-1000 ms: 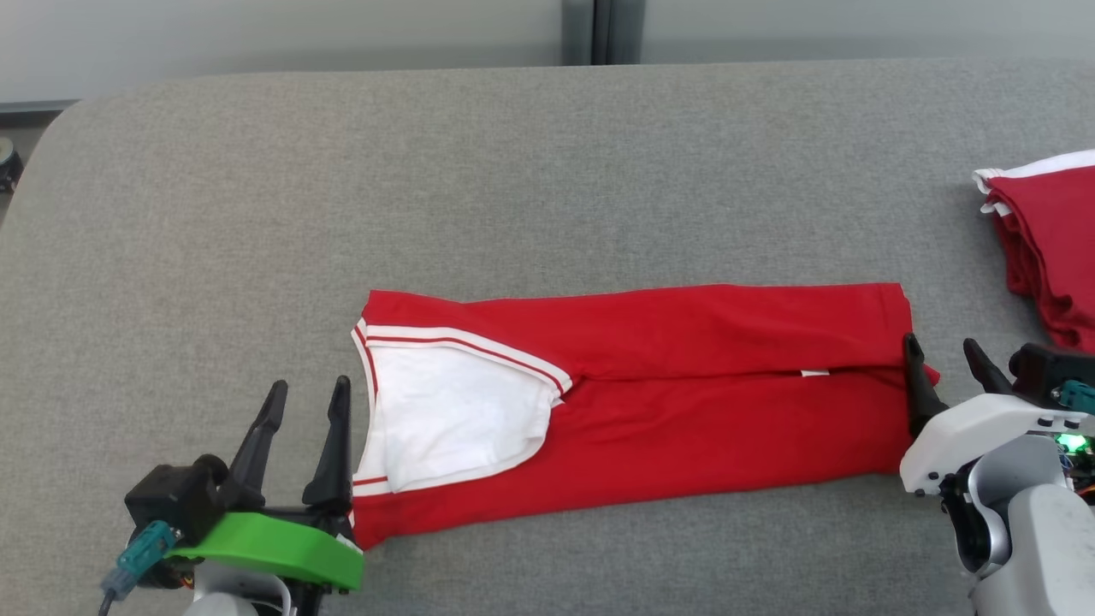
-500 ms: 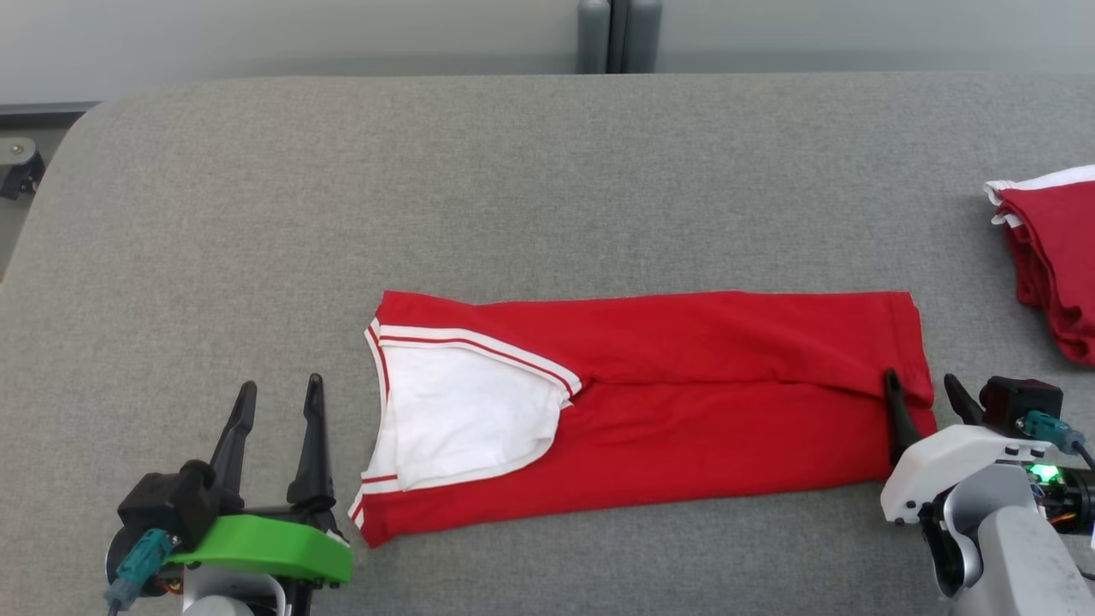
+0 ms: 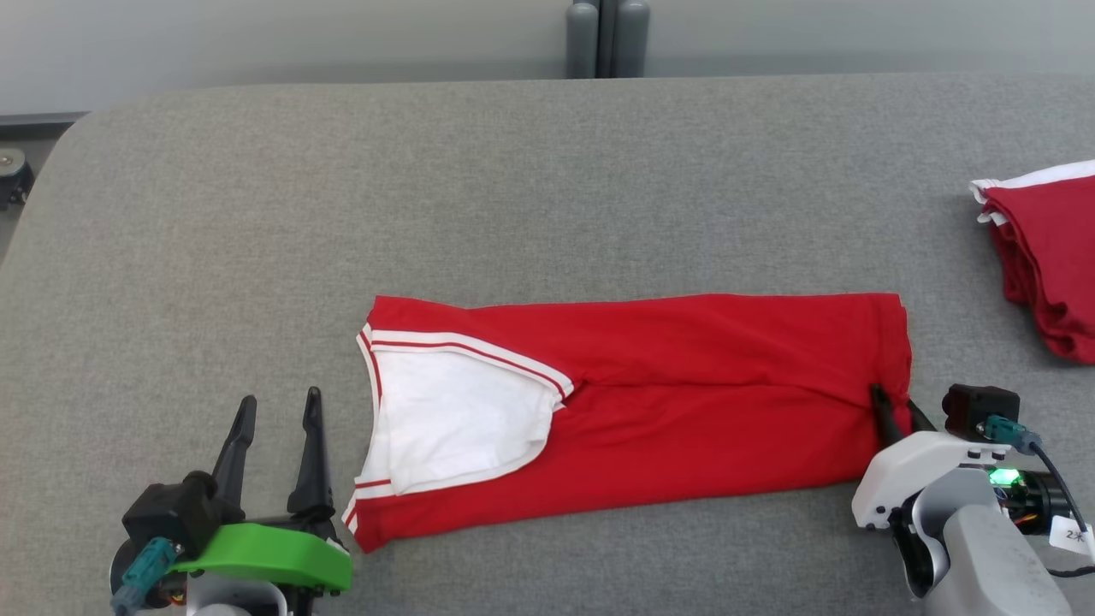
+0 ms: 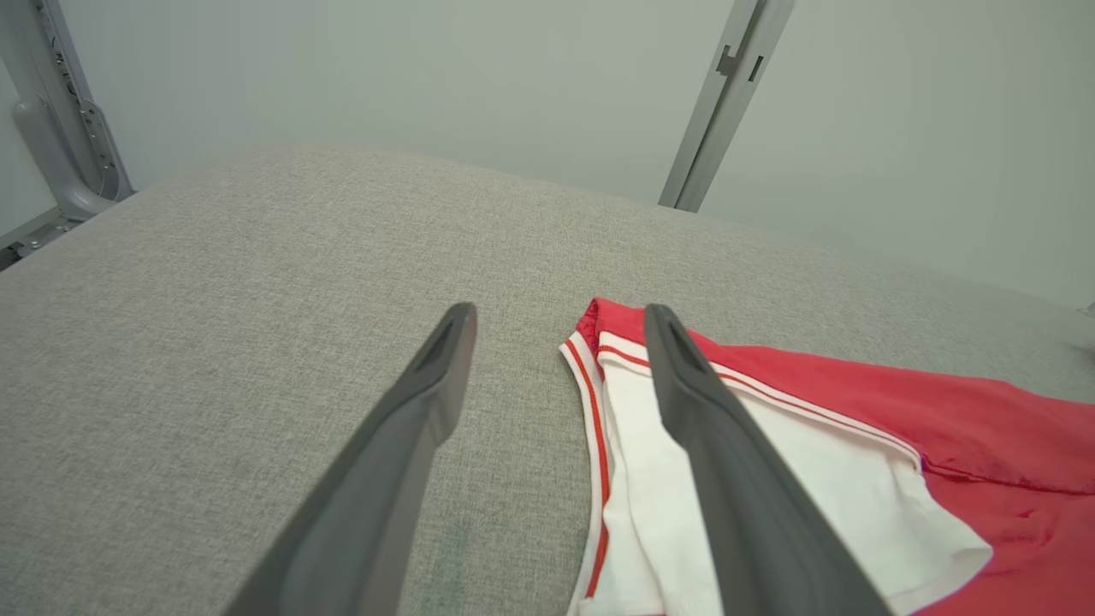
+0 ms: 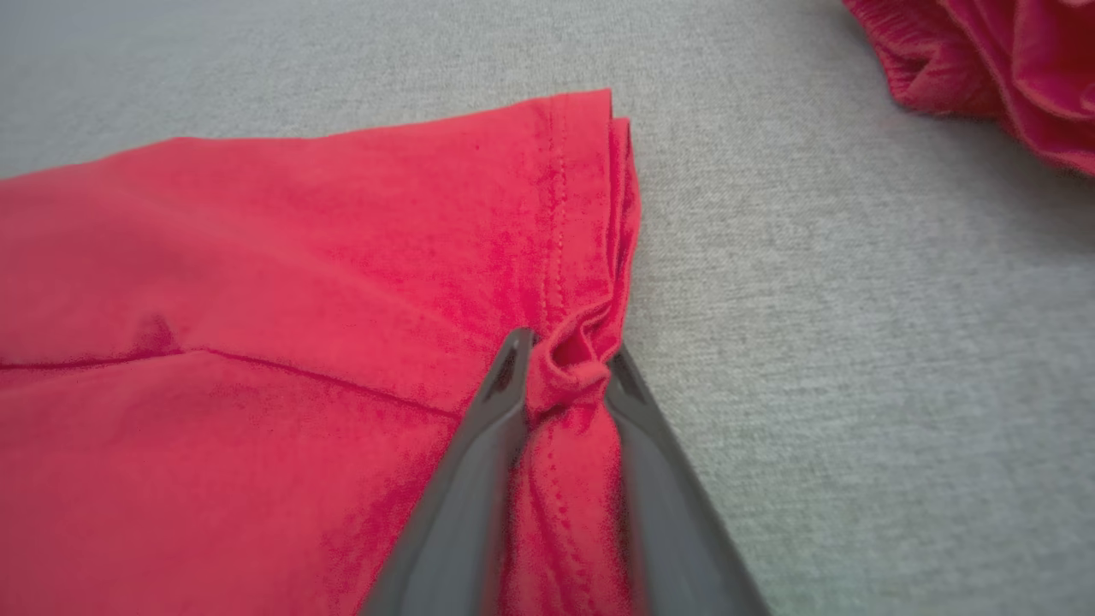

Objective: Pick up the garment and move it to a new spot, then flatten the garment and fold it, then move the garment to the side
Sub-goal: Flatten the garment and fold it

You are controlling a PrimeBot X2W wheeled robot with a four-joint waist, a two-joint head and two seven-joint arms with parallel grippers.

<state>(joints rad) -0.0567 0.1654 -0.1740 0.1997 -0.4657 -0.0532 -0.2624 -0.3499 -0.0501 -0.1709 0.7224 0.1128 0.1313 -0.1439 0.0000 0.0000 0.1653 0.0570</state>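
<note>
Head view: a red garment [image 3: 684,385] with a white, red-striped neckline lies folded into a long strip across the near middle of a grey padded table [image 3: 513,171]. The left gripper [image 3: 281,398] stands at the lower left, just beside the garment's neckline end, jaws apart and holding nothing. The right gripper [image 3: 896,400] is at the garment's opposite end, its tips at the hem. A second red pile [image 3: 1048,257] sits at the table's right edge, well apart.

Left wrist view: the left gripper [image 4: 560,312] shows its two fingers spread wide above the table, one over the white neckline.

Right wrist view: the right gripper [image 5: 571,352] pinches a bunched fold of the garment's [image 5: 257,257] hem between its fingers.
</note>
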